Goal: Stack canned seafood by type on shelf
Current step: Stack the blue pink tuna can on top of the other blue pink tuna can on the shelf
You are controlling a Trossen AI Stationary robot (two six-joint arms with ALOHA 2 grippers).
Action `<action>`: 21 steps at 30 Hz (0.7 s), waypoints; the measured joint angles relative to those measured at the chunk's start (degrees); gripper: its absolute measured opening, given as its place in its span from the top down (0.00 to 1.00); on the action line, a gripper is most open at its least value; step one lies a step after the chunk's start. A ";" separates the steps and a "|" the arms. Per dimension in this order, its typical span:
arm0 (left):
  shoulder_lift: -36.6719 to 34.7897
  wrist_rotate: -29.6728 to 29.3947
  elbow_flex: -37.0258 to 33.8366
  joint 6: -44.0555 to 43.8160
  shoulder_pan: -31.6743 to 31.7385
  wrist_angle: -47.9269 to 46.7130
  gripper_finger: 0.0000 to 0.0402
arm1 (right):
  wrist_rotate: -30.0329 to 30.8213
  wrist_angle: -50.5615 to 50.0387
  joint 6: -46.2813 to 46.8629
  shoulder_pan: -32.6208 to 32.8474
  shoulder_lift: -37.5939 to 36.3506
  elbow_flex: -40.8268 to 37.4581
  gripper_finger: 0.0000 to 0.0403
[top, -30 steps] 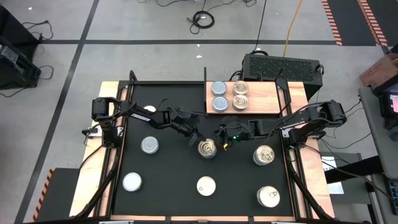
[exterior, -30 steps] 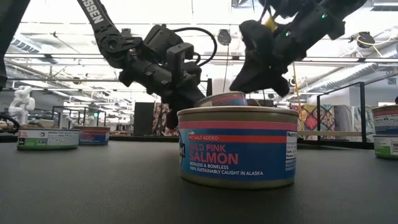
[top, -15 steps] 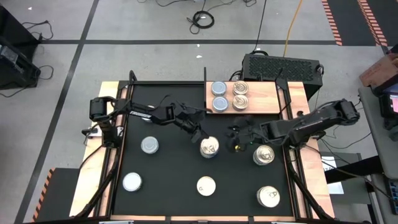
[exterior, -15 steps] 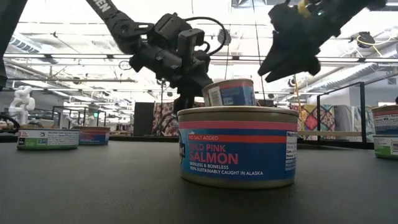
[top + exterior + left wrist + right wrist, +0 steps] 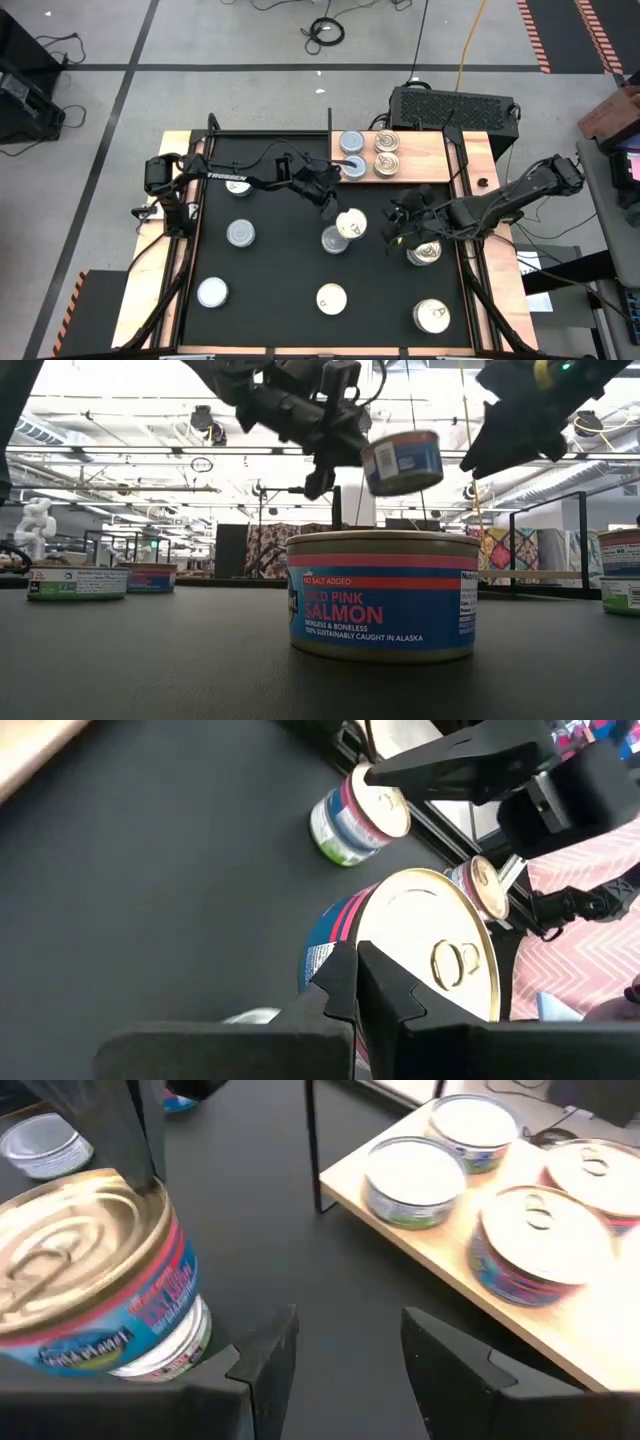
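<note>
My left gripper (image 5: 338, 211) is shut on a gold-topped tin (image 5: 351, 223) and holds it in the air above a silvery-topped tin (image 5: 331, 241) that stands on the black mat. My right gripper (image 5: 396, 228) hangs open to the right of it, with nothing between its fingers (image 5: 350, 1370). At the far right lies the wooden shelf (image 5: 425, 160). On it stand two silvery-blue tins (image 5: 352, 143) and two gold-topped tins (image 5: 386, 153), each pair in its own column. More tins stand scattered on the mat. My left gripper meets the tin at the rim of its gold top (image 5: 372, 925), on the side away from the pull tab (image 5: 455, 960). The shut fingers (image 5: 345, 975) cover the place of contact. They slant down from the table's left. The tin (image 5: 402, 462) hangs tilted, clear of the mat.
Loose tins stand on the mat: two silvery ones at the left (image 5: 240, 233) (image 5: 212, 292), a cream-topped salmon tin near the front (image 5: 331, 298), a gold-topped one under my right arm (image 5: 425, 251) and one at the front right (image 5: 432, 316). A black box (image 5: 455, 105) stands behind the shelf.
My left gripper has risen and gone toward the shelf, lifting the gold-topped tin off the silvery tin that it stood on; the tin now hangs tilted. My right gripper has drawn back from that tin toward the table's right edge and risen.
</note>
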 joint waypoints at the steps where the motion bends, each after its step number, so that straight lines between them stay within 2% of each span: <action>1: 0.00 -0.23 1.21 0.87 0.10 -1.14 0.99 | 1.37 -1.10 1.19 0.67 -0.60 0.00 0.57; 6: 0.00 -3.11 8.56 4.32 0.82 -7.30 0.99 | 5.66 -6.31 6.77 3.45 -2.14 0.00 0.57; 13: 0.00 -3.86 16.70 7.25 4.03 -10.51 0.99 | 5.72 -7.19 8.16 3.75 -2.15 0.00 0.57; 21: 1.97 -3.86 21.03 8.23 10.79 -9.54 0.99 | 5.70 -7.02 8.53 3.75 -2.15 0.00 0.57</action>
